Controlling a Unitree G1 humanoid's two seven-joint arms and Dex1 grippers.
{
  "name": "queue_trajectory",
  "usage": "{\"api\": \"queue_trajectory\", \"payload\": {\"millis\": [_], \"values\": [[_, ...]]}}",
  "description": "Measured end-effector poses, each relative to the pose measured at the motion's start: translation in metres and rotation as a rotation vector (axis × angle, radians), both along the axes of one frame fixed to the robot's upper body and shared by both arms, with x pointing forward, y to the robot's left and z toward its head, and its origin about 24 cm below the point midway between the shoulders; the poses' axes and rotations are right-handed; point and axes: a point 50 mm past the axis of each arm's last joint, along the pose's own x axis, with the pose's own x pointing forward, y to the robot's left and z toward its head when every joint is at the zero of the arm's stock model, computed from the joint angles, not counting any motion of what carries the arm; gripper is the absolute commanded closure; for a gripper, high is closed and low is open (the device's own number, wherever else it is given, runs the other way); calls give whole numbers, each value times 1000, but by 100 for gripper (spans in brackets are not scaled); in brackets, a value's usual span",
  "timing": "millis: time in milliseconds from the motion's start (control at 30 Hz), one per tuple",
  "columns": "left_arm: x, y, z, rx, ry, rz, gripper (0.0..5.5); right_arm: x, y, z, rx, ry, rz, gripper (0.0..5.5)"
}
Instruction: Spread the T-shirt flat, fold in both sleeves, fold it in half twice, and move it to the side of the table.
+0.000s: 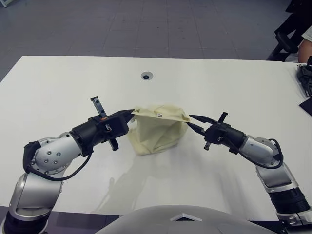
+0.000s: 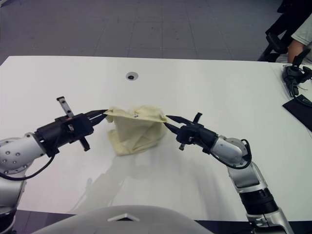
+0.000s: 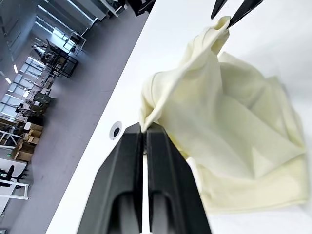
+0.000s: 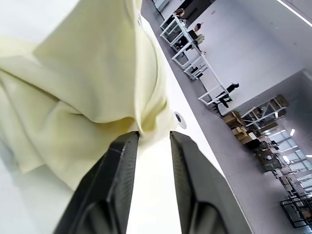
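While the left gripper (image 1: 130, 113) is squeezed shut on one top corner of the T-shirt (image 1: 158, 131), the right gripper (image 1: 191, 122) has its two fingers a little apart. The other top corner of the shirt sits right at the tips of those fingers. It touches them, but I cannot tell if it is truly pinched. The pale yellow shirt hangs between the two grippers like a small tent. Its top edge is lifted and its lower part rests in a crumpled heap on the table (image 1: 73, 83). It is about in the middle of the table, well away from the left and right edges, and nearer than the small round hole (image 1: 146, 75) by the far edge. I think this is the first step, spreading the shirt flat, and no sleeve looks folded yet. Next, the right gripper will likely open wider and let go of its corner. Then the cloth could be laid down smooth.
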Motion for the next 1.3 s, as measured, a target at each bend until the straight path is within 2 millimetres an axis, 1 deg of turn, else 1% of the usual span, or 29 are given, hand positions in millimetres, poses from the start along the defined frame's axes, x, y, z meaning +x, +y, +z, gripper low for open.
{"api": "queue_trajectory", "payload": {"millis": [167, 200, 233, 433, 567, 600, 633, 667, 700, 800, 933, 1033, 1100, 1200, 1300], "values": [[-2, -3, 3, -20, 8, -19, 550, 1, 1, 1, 24, -17, -20, 288], [-1, -3, 3, -17, 8, -18, 550, 1, 2, 1, 33, -21, -26, 311], [-1, -2, 3, -16, 7, -17, 550, 1, 2, 1, 36, -23, -30, 314], [-1, -2, 3, -1, 4, -14, 550, 4, 6, 2, 67, -34, -45, 420], [-1, -2, 4, -8, 4, -14, 550, 1, 11, -3, 80, -4, -31, 496], [-1, -2, 4, -9, 2, -14, 550, 0, 11, -5, 81, 7, -30, 504], [-1, -2, 4, -11, 2, -14, 550, 0, 12, -7, 85, 25, -32, 524], [-1, -2, 4, -14, 2, -14, 550, -1, 11, -9, 91, 40, -32, 501], [-1, -2, 4, -14, 1, -13, 550, -3, 11, -9, 106, 55, -32, 495], [0, -1, 4, -15, -1, -5, 550, -7, 8, -6, 172, 69, -35, 443], [-3, 0, 0, -19, 8, 14, 550, -6, 5, 5, 254, 20, -42, 395], [-5, 0, 0, -25, 4, 36, 550, -5, 6, 8, 284, -2, -43, 345], [-4, 0, 2, -28, -6, 43, 550, -7, 5, 5, 283, 4, -47, 311], [-1, 0, 6, -33, -24, 45, 550, -16, 3, -4, 278, 35, -58, 267], [2, -2, 10, -37, -43, 36, 550, -24, 2, -9, 267, 48, -73, 208]]}}
